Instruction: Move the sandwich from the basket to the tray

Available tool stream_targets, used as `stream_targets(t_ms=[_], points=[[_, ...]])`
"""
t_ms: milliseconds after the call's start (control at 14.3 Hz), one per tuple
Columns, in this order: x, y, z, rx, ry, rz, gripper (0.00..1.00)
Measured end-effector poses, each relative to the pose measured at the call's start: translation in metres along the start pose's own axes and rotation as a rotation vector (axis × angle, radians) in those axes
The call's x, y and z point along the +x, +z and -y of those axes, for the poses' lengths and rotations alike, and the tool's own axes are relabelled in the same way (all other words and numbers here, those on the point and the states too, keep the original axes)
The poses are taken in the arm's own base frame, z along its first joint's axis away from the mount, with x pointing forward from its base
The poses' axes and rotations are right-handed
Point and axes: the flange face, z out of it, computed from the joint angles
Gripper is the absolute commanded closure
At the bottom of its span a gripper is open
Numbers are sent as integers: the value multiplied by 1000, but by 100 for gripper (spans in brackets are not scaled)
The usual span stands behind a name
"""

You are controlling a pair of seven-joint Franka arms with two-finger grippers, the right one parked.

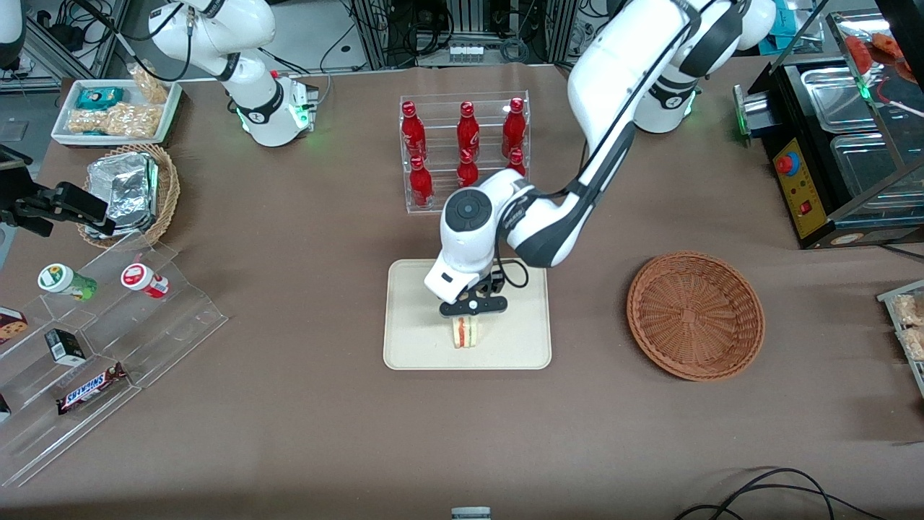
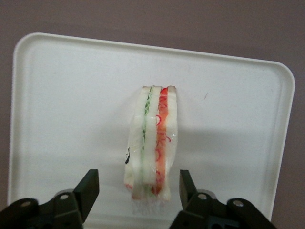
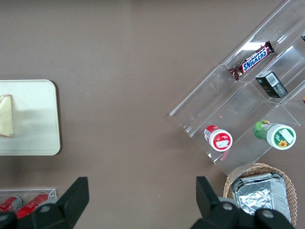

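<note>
The sandwich (image 1: 465,332) stands on its edge on the cream tray (image 1: 411,347), its orange-red and green filling showing. In the left wrist view the sandwich (image 2: 151,145) sits on the tray (image 2: 62,100) between the two black fingers (image 2: 88,188), which stand apart from it on either side. My left gripper (image 1: 472,312) hovers just above the sandwich, open and holding nothing; in the left wrist view the gripper (image 2: 138,188) straddles the sandwich's near end. The reddish-brown basket (image 1: 694,315) lies empty toward the working arm's end of the table.
A clear rack of red bottles (image 1: 465,148) stands farther from the camera than the tray. A clear stepped stand with snacks (image 1: 94,347), a tan basket of foil packs (image 1: 130,191) and a white bin of snack bags (image 1: 115,112) lie toward the parked arm's end.
</note>
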Motion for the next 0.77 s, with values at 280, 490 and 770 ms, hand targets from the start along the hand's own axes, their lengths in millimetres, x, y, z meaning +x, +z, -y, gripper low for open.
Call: stream_targets(t_ms=[280,490,770], points=[[12,-114,41,63,-51,-11,0],[31,-142,97,132,-148,76,0],[64,-128,189,226,-177,179,0]])
